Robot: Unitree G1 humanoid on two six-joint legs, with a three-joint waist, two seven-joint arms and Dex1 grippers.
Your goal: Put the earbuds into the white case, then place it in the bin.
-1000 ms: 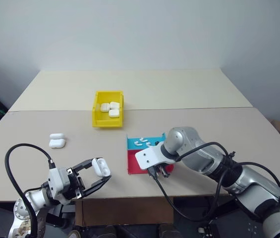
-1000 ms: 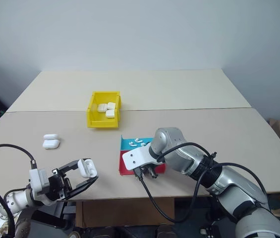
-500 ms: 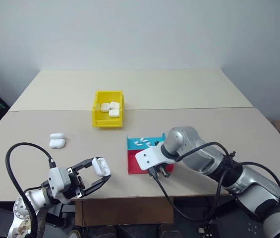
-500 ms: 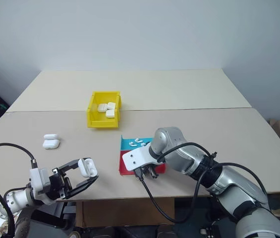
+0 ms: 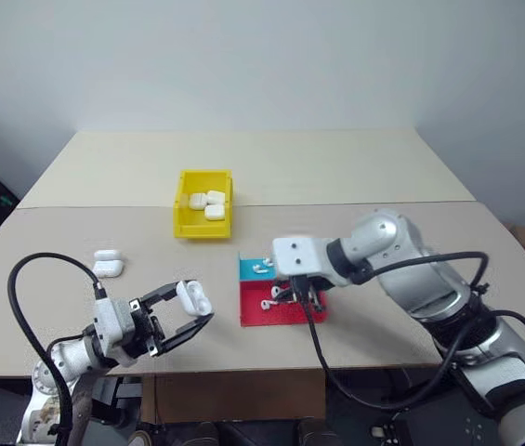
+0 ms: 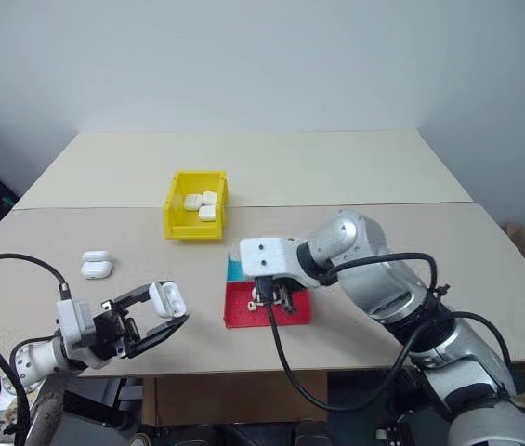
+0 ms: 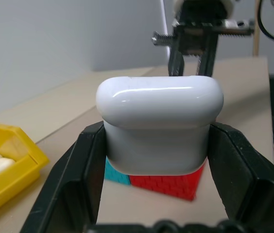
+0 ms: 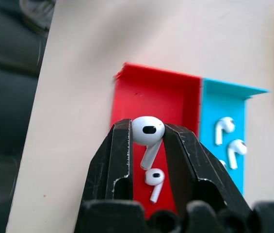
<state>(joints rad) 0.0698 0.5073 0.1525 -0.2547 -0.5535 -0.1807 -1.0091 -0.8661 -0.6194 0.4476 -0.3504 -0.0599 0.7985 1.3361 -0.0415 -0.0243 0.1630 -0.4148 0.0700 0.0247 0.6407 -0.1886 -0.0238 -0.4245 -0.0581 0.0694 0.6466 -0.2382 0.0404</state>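
Your right tool (image 8: pixel 146 141) has lifted off the tray (image 5: pixel 281 307), pinching one earbud (image 8: pixel 147 131). Left tool (image 7: pixel 156 145) grips the white case (image 7: pixel 159 124) above the desk (image 5: pixel 336 167); carry it across steadily, stem down.

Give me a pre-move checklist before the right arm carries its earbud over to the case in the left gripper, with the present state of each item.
1. Earbud pinched between the right gripper fingers: ok.
2. White case clamped in the left gripper: ok.
3. Case lid open to receive the earbud: ok, it looks open in the left eye view.
4. Held earbud lifted off the blue-and-red tray: ok.
5. Second earbud available on the red half: ok.
6. Yellow bin has room for another case: ok, three cases lie around its middle.
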